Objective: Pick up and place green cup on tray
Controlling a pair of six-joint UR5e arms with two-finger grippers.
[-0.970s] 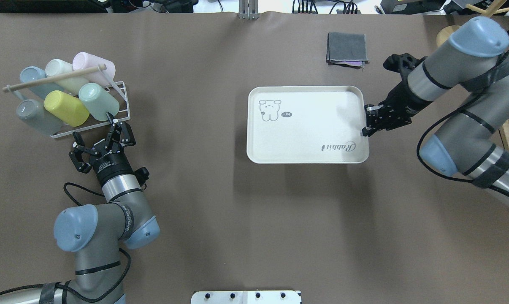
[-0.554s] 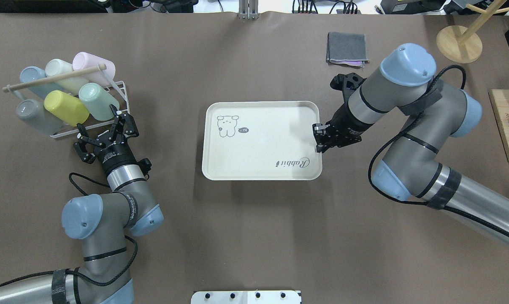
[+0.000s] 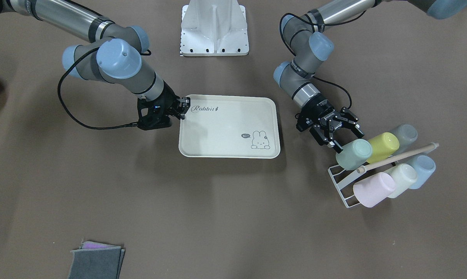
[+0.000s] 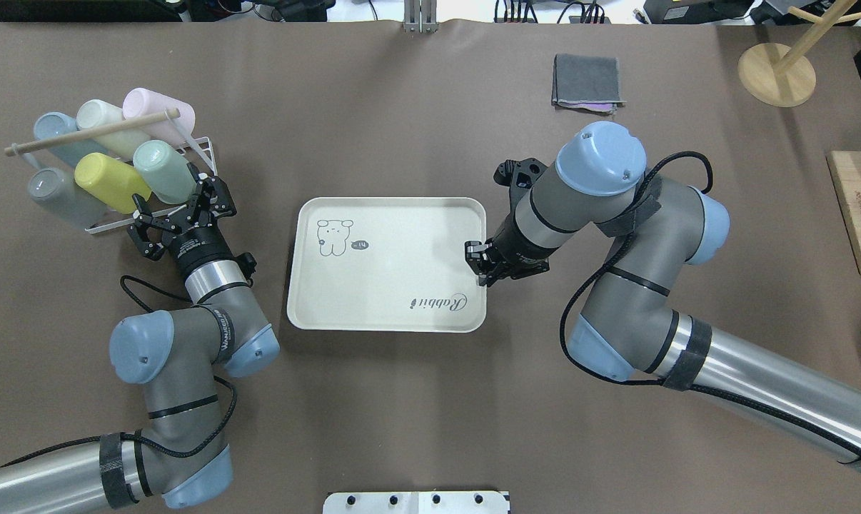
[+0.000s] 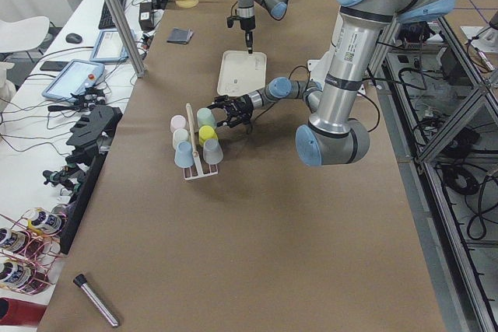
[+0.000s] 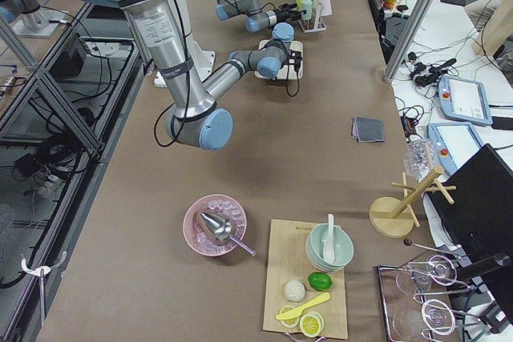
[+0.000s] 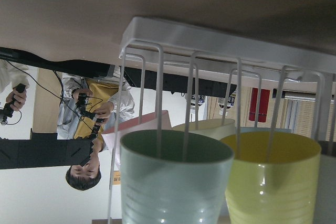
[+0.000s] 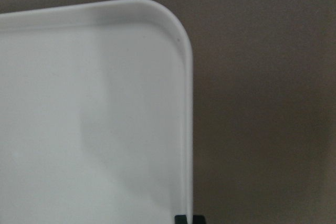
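1. Leftward went the tray [image 4: 402, 285] in the overhead view, drawn toward the table's middle. The right gripper [image 4: 482, 265] is pinched on its right rim. The left gripper [image 4: 178, 207] has crept nearer the rack [image 4: 205, 153]. The green cup [image 4: 163, 171] lies tilted on that rack beside the yellow-green cup [image 4: 109, 182], well apart from the tray. The left jaws are spread wide and hold nothing, with one finger just beside the cup's lower end.
2. In the front view the left forearm reaches out low, its wrist angled toward the rack. The left gripper [image 3: 344, 140] gapes just short of the green cup [image 3: 353, 154]. The right gripper [image 3: 181, 109] bites the tray [image 3: 225, 131] at the edge by the "Rabbit" script.
3. In the left side view the green cup [image 5: 205, 117] sits at the rack's end nearest the tray [image 5: 243, 71]. Everything here is too small to judge contact.
4. In the left wrist view the green cup [image 7: 176, 182] fills the lower frame, and the rack's wires [image 7: 157, 103] cross its mouth. It looks light, stiff and smooth, so probably slippery but not fragile. A modest squeeze across the mid-wall seems best, drawing the cup off along the wires.
5. In the right wrist view a dark fingertip sits against the tray [image 8: 187, 103] rim at the bottom edge.
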